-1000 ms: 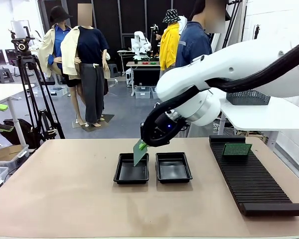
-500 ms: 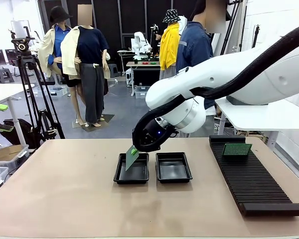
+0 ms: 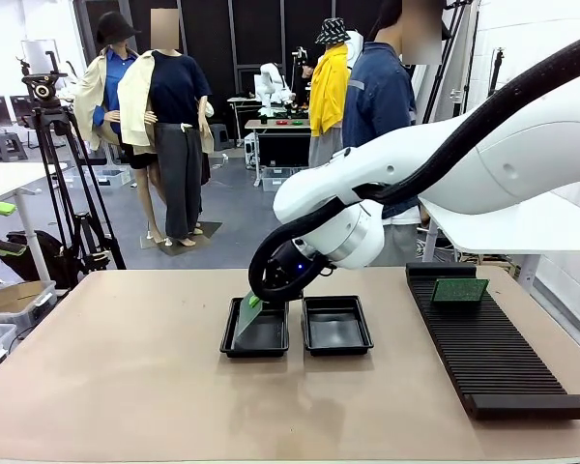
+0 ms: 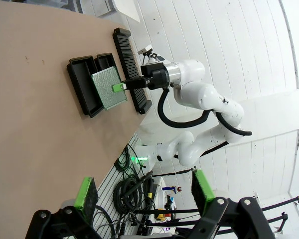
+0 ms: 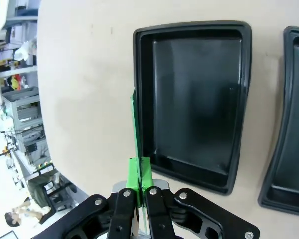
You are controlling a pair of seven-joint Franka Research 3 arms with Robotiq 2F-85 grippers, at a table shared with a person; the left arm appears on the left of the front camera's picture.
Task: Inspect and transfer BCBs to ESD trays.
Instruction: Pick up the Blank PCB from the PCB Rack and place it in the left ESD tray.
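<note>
Right tool (image 5: 138, 172) is clamped shut on the top edge of a BCB (image 5: 134, 129), a thin pinch, with the board hanging tilted below it. From the front, that BCB (image 3: 246, 317) leans over the left side of the nearer tray (image 3: 254, 352), mid-table toward the far edge. Whether its low corner touches the tray, I can't tell. The other tray (image 3: 336, 348) sits just beside it, empty.

Here's the worry: seen from the wrist, the board lines up almost over the tray's long rim (image 5: 139, 99), not its floor. Let go here and it could catch the rim, end up propped, or slide out onto the table (image 3: 126, 367). With such a narrow grip, a knock on the rim could also swing the board between the pads.

Left tool (image 4: 143, 189) hangs wide open, holding nothing, well above the table. A second BCB (image 3: 459, 290) waits on the rack (image 3: 493, 367) by the right edge.
</note>
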